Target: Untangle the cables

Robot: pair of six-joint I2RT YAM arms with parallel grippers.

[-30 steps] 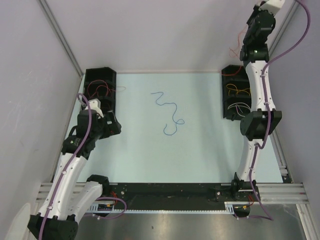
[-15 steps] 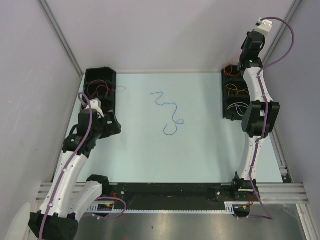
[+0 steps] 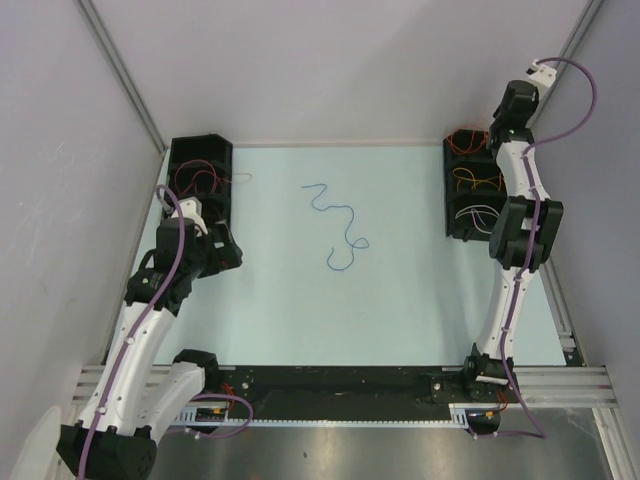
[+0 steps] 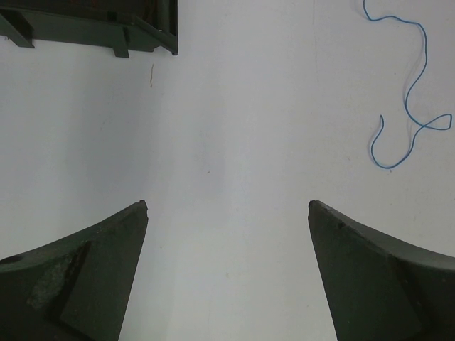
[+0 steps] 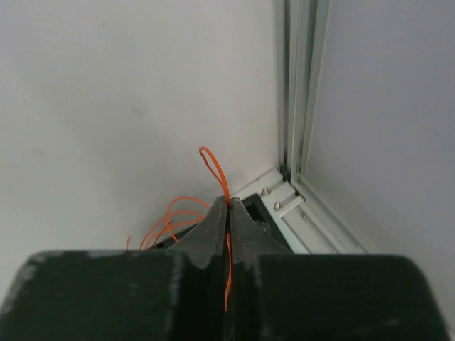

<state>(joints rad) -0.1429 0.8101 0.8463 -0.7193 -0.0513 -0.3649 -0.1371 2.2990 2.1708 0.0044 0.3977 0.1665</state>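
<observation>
A thin blue cable (image 3: 338,225) lies in loose curves on the middle of the table; it also shows in the left wrist view (image 4: 389,168). My right gripper (image 3: 497,125) is at the far right corner, over the far end of the right bin (image 3: 449,190). It is shut on an orange cable (image 5: 213,167) whose loop sticks up past the fingertips (image 5: 227,202). More orange loops (image 3: 464,141) hang into the bin's far compartment. My left gripper (image 3: 235,255) is open and empty well above the table (image 4: 227,206), left of the blue cable.
The left black bin (image 3: 200,170) holds red cables; its edge shows in the left wrist view (image 4: 92,28). The right bin's middle compartment holds yellow-orange cables (image 3: 475,181) and its near one white cables (image 3: 472,215). Walls and aluminium posts close in the back.
My right gripper has come down from high against the back wall, bringing the orange cable to the right bin's far compartment. The left arm and blue cable have not moved.
</observation>
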